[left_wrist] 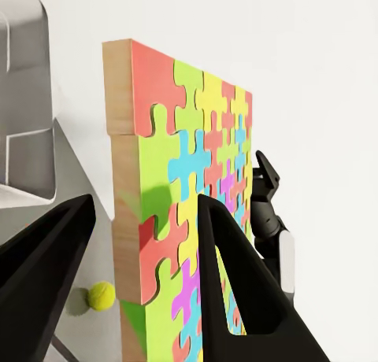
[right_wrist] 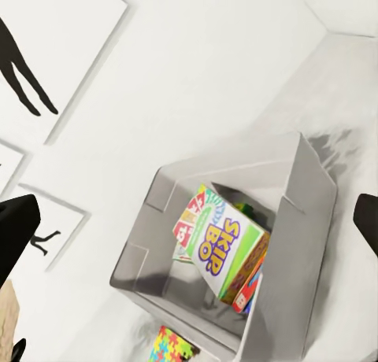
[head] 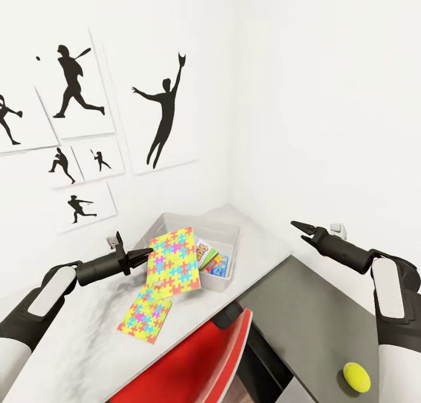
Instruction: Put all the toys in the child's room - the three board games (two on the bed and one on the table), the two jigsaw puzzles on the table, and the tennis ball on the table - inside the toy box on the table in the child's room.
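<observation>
Jigsaw puzzle (head: 173, 260) hangs clear of the toy box (head: 224, 276) rim, pinched by left fingers (head: 142, 254); right fingers (head: 302, 228) hover spread, empty.

My left gripper (head: 146, 253): two slim, pointed black fingers (left_wrist: 236, 283) on a dark grey cylindrical wrist bearing a small upright black fin. My left forearm (head: 49, 292): dark grey shell with an elongated pale grey inlay, joined to a white upper segment. My right gripper (head: 299, 228): matching black tapered fingers, with a small pale grey block beside the wrist. My right forearm (head: 389, 289): dark grey, rounded white panel.
</observation>
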Controlling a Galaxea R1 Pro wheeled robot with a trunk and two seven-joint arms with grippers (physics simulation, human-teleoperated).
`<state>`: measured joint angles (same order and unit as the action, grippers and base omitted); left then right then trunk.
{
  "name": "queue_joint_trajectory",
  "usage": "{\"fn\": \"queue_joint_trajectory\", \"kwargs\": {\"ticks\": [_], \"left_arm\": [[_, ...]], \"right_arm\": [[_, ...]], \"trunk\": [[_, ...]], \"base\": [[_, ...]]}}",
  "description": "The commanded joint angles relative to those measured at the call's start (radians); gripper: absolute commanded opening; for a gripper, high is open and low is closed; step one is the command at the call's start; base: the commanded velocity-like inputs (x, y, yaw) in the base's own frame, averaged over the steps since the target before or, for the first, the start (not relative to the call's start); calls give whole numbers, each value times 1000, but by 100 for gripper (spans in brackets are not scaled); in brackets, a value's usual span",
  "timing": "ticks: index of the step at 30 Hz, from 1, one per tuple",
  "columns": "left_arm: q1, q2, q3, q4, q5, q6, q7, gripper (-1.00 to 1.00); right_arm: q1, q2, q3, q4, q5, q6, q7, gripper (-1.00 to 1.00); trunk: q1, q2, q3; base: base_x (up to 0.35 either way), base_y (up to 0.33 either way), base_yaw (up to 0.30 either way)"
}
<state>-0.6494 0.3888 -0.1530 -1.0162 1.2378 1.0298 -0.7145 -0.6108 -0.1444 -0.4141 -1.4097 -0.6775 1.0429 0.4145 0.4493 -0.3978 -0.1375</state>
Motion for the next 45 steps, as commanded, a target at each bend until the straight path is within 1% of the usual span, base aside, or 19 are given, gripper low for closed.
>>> {"fn": "queue_joint_trajectory", "kwargs": {"ticks": [1,10,16,29,39,42,45], "left_arm": [[-1,1,-2,1,0,3,-5,-100],[-1,0,-2,1,0,3,-5,-100],[-1,0,-2,1,0,3,-4,-100],[-1,-1,-2,1,0,3,-4,-100],[-1,0,-2,1,-1,2,-3,-100],[-1,-1,-2,1,0,3,-3,-100],[-1,0,-2,1,-1,2,-3,-100]], "right_arm": [[-1,0,-2,0,9,4,10,100],[-1,1,-2,0,10,4,12,100],[-1,2,-1,0,10,4,11,100],[1,5,-1,-3,22,4,14,100],[2,0,-3,-3,10,4,19,100],[11,-1,-4,-2,9,4,20,100],[41,0,-8,-2,9,4,22,100]], "trunk": [[1,-2,-2],[1,-2,-2],[1,-2,-2],[1,-2,-2],[1,-2,-2],[1,-2,-2],[1,-2,-2]], "base": [[34,-14,0],[30,23,0],[121,-102,0],[12,-12,3],[0,0,1],[0,0,0],[0,0,0]]}}
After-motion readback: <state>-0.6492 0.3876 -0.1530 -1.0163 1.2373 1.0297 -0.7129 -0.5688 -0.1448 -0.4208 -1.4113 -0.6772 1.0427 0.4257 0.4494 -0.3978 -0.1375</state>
